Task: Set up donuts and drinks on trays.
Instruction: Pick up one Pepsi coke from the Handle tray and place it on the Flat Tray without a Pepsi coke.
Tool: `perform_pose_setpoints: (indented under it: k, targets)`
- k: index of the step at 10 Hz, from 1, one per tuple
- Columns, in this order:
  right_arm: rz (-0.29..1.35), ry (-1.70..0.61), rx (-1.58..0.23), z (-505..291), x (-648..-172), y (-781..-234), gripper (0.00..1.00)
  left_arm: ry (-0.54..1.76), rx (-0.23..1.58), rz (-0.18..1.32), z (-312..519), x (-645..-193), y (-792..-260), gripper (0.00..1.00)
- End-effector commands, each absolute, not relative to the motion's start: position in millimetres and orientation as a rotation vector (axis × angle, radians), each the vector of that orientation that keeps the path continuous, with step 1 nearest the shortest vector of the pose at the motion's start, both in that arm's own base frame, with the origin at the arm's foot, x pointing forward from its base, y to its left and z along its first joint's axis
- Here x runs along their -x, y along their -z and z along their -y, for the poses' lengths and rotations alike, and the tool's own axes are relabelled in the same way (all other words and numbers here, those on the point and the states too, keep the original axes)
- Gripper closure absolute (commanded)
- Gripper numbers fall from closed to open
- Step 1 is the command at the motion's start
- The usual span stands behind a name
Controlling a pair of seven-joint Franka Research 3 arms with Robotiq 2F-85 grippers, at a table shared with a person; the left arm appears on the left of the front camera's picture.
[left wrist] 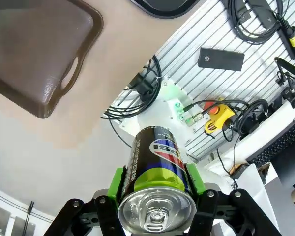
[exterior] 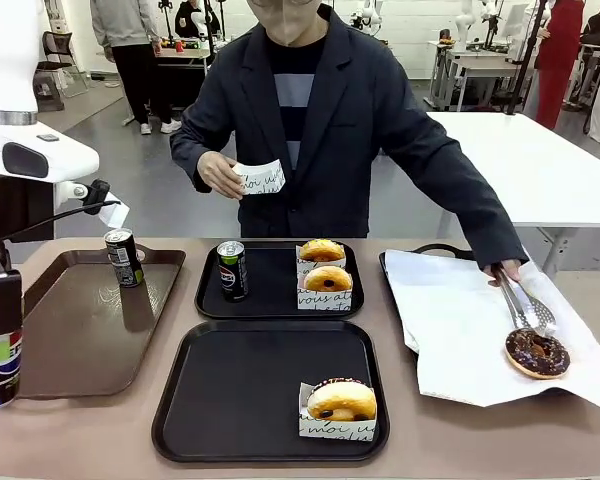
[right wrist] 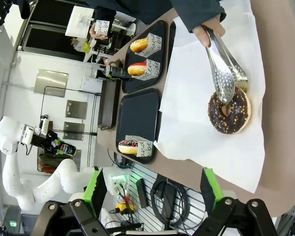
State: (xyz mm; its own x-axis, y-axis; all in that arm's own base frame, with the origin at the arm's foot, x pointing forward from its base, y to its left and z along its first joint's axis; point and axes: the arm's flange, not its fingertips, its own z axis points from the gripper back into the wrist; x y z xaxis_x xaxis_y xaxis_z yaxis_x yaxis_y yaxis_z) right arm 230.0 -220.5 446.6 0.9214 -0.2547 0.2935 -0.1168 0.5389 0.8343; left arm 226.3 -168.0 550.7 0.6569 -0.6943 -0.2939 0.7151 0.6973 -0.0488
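Black held can: clamped by the left gripper, whose green pads press on either side of the can's body, partly closed around it. It hangs at the near left corner of the table, by the left rim of the brown tray.
Right gripper: fingers spread wide with nothing between them, facing the paper-lined tray.
Near black tray: one sleeved donut in its near right corner and no drink, so the held can probably belongs here.
Far black tray: a can at its left side and two sleeved donuts at its right; it looks complete.
Slip risk: smooth round metal sits between two narrow pads, and a quick swing could let it slide or twist.
Route risk: the way to the near black tray crosses the brown tray's raised rim. Carried low, the held can could catch it, or knock the spare can standing at that tray's far edge.
Placement risk: set down tilted or on the rim, the slim can would likely topple and roll into the donut.
Person risk: one hand works tongs over a chocolate donut on the paper, and the other hand holds an empty sleeve. A reach by the right arm could meet the tongs hand.
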Motion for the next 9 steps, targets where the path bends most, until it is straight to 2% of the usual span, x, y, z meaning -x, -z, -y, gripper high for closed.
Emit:
perform_pose_setpoints:
  k: [1, 3, 7, 9]
  targets:
    - [0.432, 0.072, -1.023, 220, -231, -446, 0.00, 0.799, -0.073, -0.300, 168, -227, -551, 0.41]
    - [0.432, 0.072, -1.023, 220, -231, -446, 0.00, 0.846, -0.088, -0.259, 203, -236, -542, 0.41]
    - [0.432, 0.072, -1.023, 220, -231, -446, 0.00, 0.764, -0.043, -0.166, 247, -251, -528, 0.41]
    - [0.432, 0.072, -1.023, 220, -231, -446, 0.00, 0.735, -0.016, -0.212, 244, -252, -529, 0.41]
